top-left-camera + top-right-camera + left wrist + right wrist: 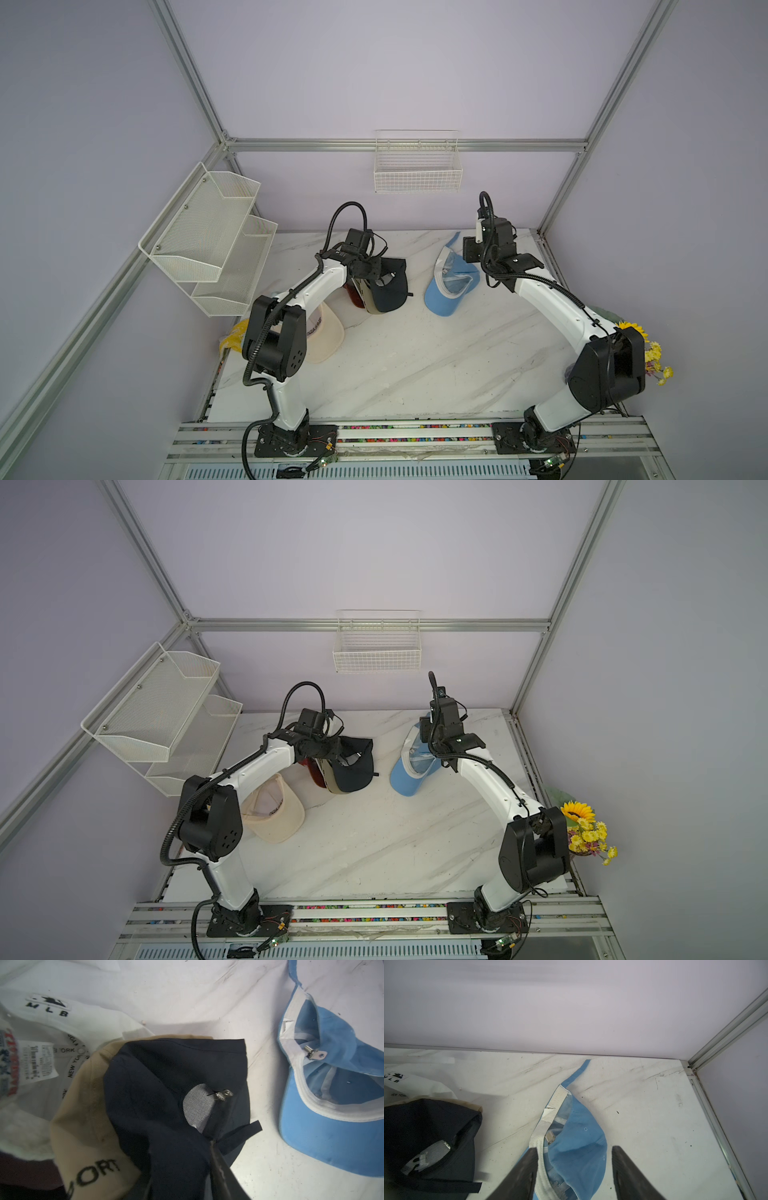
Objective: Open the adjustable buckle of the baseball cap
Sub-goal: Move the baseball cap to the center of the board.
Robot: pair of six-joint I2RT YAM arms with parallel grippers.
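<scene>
Navy cap lies toward the worktop's far edge, left of centre, stacked over a tan cap. Its buckle, a small metal clasp, sits at the back opening beside a grey mesh patch.

Key relation: the clasp lies just ahead of the left gripper, past the mesh. The strap tail runs out from near the tip toward the blue cap.

Left gripper: one finger presses on navy cloth at the strap's root. The other is hidden under the fold, so I cannot tell whether cloth is pinched.

Right gripper: jaws wide apart, empty, over the blue cap near the far right corner, well apart from the navy buckle.

Left arm is the nearer. Its elbow is high, the forearm reaches toward the far edge, and the wrist is pitched down onto the cap.

Judgement: the left arm is the one to work the clasp.
</scene>
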